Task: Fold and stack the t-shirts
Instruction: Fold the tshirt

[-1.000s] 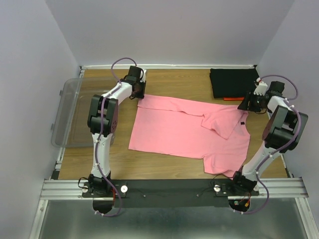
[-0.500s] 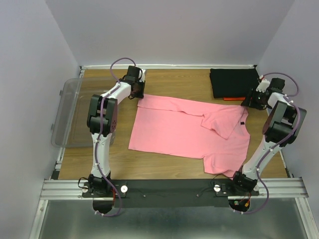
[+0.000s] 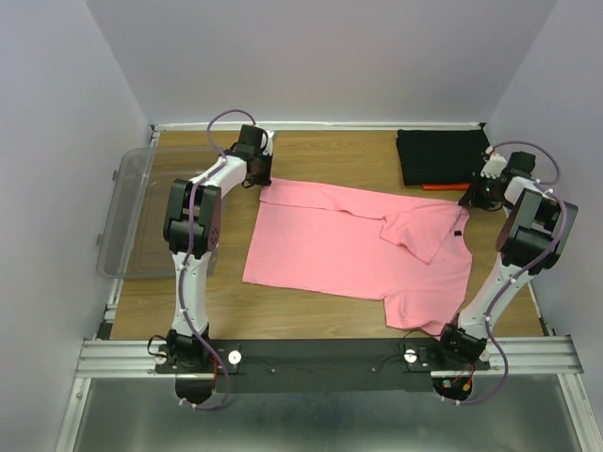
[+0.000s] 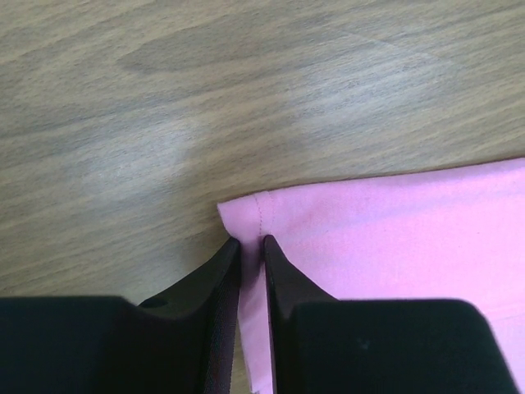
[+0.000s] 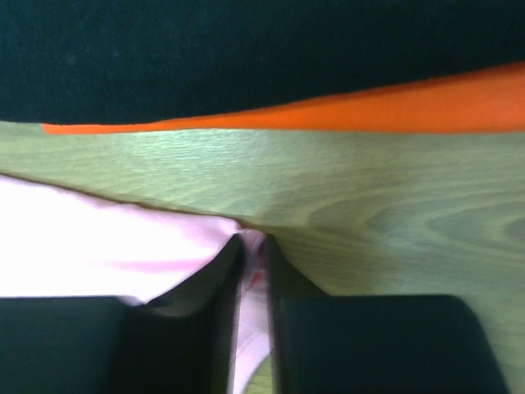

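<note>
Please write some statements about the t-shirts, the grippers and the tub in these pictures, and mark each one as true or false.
1. The pink t-shirt lies spread on the table. True.
2. The black t-shirt lies on top of the pink t-shirt. False: it lies folded at the far right corner, apart from the pink one.
3. The left gripper pinches the pink t-shirt near a corner. True.
4. The right gripper holds the orange-red t-shirt. False: its fingers are closed on pink fabric.
5. The clear tub stands at the table's right edge. False: it is at the left edge.
</note>
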`<action>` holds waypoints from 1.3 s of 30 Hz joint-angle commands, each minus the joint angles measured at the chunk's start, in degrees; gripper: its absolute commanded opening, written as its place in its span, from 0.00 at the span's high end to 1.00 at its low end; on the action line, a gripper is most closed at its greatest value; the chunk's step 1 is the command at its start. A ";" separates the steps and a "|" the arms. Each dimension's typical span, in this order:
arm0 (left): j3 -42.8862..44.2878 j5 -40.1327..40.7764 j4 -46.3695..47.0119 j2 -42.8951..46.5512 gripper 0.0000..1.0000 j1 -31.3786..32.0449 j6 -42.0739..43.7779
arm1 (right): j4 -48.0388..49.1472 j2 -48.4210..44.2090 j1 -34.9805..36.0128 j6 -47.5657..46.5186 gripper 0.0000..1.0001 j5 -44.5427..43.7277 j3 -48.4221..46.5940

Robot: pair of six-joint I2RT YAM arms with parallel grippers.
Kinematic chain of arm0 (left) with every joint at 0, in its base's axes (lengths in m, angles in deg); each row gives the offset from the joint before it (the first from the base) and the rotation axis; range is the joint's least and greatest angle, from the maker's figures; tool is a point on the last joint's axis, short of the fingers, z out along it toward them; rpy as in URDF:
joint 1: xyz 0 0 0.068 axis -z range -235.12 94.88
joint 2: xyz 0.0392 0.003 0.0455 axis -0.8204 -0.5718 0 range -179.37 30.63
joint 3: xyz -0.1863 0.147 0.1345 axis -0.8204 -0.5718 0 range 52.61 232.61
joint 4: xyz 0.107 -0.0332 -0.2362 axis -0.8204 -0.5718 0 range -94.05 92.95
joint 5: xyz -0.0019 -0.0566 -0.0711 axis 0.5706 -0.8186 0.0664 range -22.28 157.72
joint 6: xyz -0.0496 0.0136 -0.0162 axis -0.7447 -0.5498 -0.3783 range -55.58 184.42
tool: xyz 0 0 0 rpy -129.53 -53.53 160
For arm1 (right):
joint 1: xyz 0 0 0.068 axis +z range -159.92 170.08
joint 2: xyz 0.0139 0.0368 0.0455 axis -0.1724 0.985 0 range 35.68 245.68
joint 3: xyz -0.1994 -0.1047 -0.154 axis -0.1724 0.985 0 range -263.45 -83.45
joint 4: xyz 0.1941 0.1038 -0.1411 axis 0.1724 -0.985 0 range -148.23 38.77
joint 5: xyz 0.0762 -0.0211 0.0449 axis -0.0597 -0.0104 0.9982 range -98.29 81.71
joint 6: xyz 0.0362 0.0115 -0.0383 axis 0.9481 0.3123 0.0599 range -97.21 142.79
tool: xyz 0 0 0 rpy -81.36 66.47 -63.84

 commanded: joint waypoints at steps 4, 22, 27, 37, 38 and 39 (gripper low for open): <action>-2.79 -2.00 -1.80 0.19 0.89 -0.33 -0.20 | -2.36 -1.86 -0.23 -1.82 0.94 4.80 2.64; -5.07 -1.39 0.49 4.32 1.00 -3.58 -1.61 | -1.75 -15.41 -0.23 1.35 0.99 7.36 0.45; -5.86 -1.39 1.63 5.72 1.00 -5.25 -2.13 | -1.75 -12.95 -0.23 1.96 0.99 7.09 -2.01; -2.18 -4.46 2.33 3.36 1.00 -7.28 -3.10 | 0.36 -8.64 2.75 4.07 0.99 6.22 -7.81; -1.48 -4.55 2.60 3.18 1.00 -7.36 -3.19 | 0.62 -8.29 3.28 4.68 0.99 6.13 -8.34; -1.12 -4.81 2.68 2.66 1.00 -7.37 -3.28 | 1.06 -7.68 3.54 5.04 0.99 6.04 -9.74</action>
